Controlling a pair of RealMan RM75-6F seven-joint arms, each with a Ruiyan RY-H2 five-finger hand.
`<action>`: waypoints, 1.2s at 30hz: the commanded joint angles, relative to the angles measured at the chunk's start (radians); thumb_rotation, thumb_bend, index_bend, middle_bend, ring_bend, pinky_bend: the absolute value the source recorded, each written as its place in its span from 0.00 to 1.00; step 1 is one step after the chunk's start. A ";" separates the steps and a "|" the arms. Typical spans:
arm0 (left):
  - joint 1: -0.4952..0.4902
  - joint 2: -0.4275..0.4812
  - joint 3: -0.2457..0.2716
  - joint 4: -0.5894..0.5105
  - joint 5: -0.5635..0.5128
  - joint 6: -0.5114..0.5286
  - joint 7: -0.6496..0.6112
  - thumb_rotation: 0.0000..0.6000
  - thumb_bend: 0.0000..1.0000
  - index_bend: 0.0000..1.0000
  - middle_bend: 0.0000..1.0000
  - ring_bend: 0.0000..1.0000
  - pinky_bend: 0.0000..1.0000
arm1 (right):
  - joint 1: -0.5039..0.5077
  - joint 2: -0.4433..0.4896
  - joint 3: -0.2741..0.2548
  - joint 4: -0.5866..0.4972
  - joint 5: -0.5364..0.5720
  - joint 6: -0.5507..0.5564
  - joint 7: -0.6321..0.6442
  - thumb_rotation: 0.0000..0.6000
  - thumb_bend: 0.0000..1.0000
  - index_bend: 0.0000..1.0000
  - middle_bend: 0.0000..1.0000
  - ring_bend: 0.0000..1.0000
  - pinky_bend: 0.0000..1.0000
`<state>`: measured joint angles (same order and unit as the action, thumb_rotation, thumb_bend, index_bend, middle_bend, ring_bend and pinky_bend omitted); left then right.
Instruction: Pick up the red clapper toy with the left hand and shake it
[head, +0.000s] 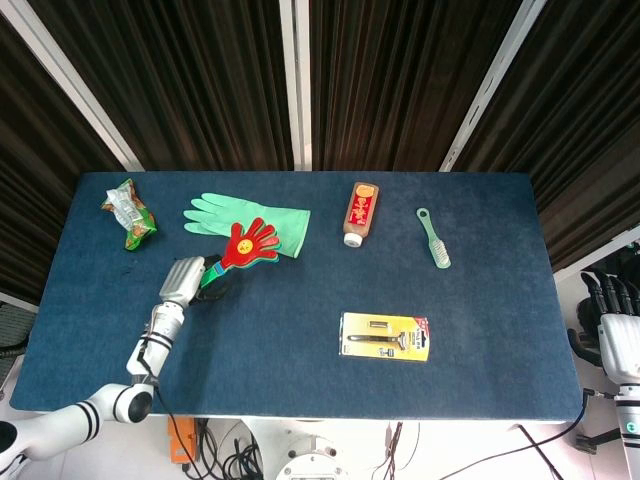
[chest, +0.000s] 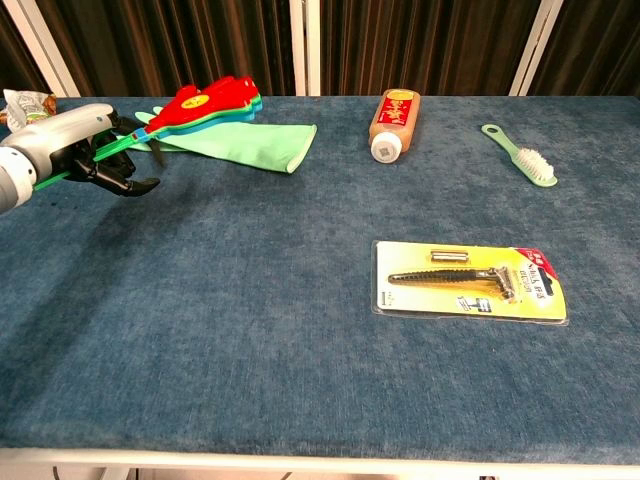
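Chest view: left hand (chest: 75, 150) grips the red clapper toy (chest: 205, 100) by its handle.
Raised clear of the table (chest: 300, 350), free to shake.

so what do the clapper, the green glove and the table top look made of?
Red clapper toy: rigid plastic probably, flat saturated colour, stays stiff in the left hand.
Green glove: rubber or latex likely, limp, smooth, lying flat.
Table: blue fabric cover, matte nap like carpet or felt.

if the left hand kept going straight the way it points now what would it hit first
Probably the green rubber glove: the left hand, holding the red clapper toy, points toward it, though height is unclear.
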<state>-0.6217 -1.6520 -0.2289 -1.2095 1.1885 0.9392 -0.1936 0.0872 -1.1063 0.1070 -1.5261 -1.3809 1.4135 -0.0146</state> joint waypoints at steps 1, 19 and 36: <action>0.005 0.010 0.005 -0.007 0.025 -0.018 -0.076 1.00 0.27 0.90 1.00 1.00 1.00 | 0.000 0.001 0.000 -0.001 0.001 0.000 0.000 1.00 0.27 0.00 0.00 0.00 0.00; 0.029 0.015 -0.029 -0.009 0.188 0.148 -0.506 1.00 0.45 1.00 1.00 1.00 1.00 | 0.002 0.002 0.003 -0.009 0.004 0.001 -0.004 1.00 0.28 0.00 0.00 0.00 0.00; 0.011 0.104 0.003 0.089 0.295 0.181 -0.425 1.00 0.75 1.00 1.00 1.00 1.00 | 0.005 0.001 0.002 -0.016 0.008 -0.004 -0.021 1.00 0.28 0.00 0.00 0.00 0.00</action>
<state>-0.5841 -1.5584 -0.3134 -1.2371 1.3845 1.1120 -0.9904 0.0921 -1.1053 0.1089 -1.5416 -1.3735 1.4091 -0.0356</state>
